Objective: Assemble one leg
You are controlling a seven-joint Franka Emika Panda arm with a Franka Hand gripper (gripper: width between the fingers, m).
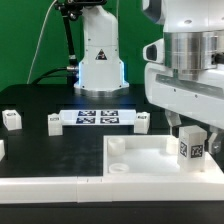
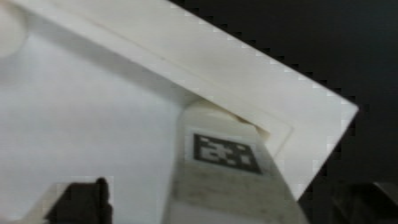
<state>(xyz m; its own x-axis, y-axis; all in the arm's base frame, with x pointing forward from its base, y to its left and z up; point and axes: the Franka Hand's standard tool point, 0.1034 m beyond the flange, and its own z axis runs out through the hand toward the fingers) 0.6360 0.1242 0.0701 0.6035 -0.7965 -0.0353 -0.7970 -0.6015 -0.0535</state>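
Jaws open over the leg (image 1: 192, 146) – gripper (image 1: 190, 140) over the tabletop panel (image 1: 150, 160), leg upright at its corner

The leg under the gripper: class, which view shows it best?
The exterior view: the leg stands whole on the tabletop panel below the gripper. The wrist view shows only its tagged side, close and cropped.

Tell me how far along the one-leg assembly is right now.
Done: one leg stands upright at a corner of the white tabletop panel, tag facing out. In hand: the tool sits directly over that leg; it does not grip it; whether the leg is fully seated cannot be told. Left: finishing this leg; other legs lie loose by the marker board.
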